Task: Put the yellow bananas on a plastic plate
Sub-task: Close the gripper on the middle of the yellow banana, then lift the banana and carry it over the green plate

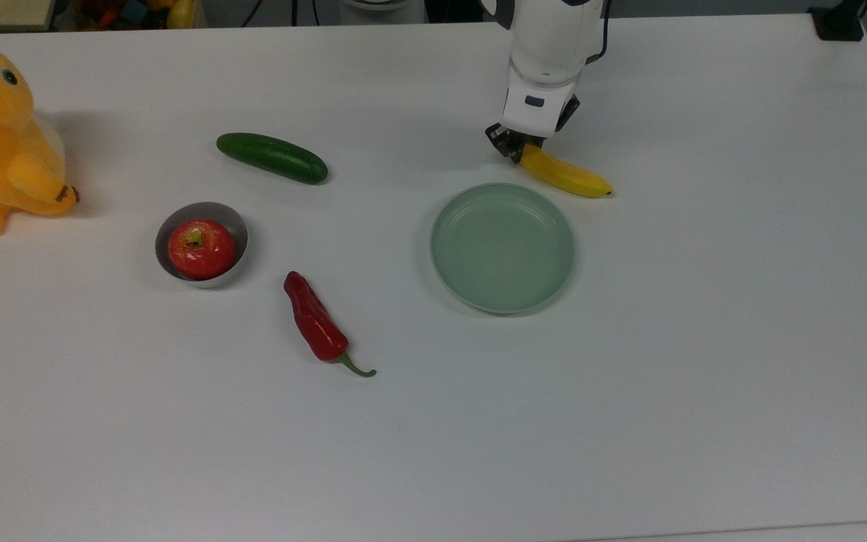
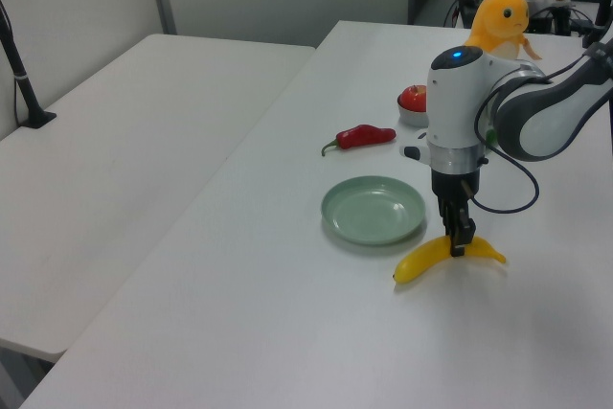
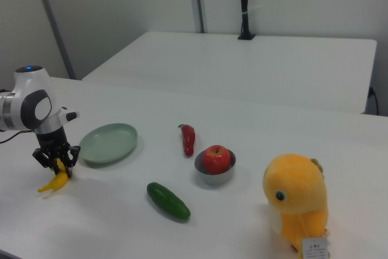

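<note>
The end effector is clamping the middle of the yellow banana on the counter, the plastic plate sitting just beside it.

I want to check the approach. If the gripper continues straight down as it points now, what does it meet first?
The gripper already sits around the yellow banana near its middle, so it probably meets the white table next.
</note>
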Motion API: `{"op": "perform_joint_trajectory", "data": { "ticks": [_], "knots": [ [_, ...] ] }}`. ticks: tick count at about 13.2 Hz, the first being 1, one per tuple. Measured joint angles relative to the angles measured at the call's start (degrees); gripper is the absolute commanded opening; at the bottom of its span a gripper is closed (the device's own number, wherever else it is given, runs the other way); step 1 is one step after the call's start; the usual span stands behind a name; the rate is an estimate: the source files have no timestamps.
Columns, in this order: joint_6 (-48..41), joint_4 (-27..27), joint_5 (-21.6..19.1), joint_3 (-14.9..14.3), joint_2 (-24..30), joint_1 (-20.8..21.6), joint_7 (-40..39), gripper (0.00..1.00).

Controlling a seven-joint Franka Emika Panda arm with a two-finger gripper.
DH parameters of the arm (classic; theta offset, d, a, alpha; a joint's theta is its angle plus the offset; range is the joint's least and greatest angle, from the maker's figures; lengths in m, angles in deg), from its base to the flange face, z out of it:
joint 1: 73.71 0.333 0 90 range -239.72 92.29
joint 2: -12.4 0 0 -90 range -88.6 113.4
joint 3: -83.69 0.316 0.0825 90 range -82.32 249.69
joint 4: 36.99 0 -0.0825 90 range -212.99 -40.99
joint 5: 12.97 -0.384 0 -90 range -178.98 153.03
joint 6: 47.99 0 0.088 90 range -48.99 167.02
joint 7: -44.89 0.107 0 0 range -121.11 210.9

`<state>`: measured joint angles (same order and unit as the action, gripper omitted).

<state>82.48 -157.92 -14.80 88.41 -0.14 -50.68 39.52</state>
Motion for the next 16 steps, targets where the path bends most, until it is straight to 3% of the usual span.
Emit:
{"op": "perform_joint_trajectory", "data": {
  "ticks": [7, 12, 16],
  "knots": [
    [-0.7, 0.9, 0.0, 0.5, 3.5, 0.0, 4.2, 0.00],
    [-6.2, 9.6, -0.3, 0.0, 4.7, -2.5, 11.5, 0.00],
    [-6.5, 14.8, -0.3, -1.2, 1.0, -4.4, 13.9, 0.00]
  ]
}}
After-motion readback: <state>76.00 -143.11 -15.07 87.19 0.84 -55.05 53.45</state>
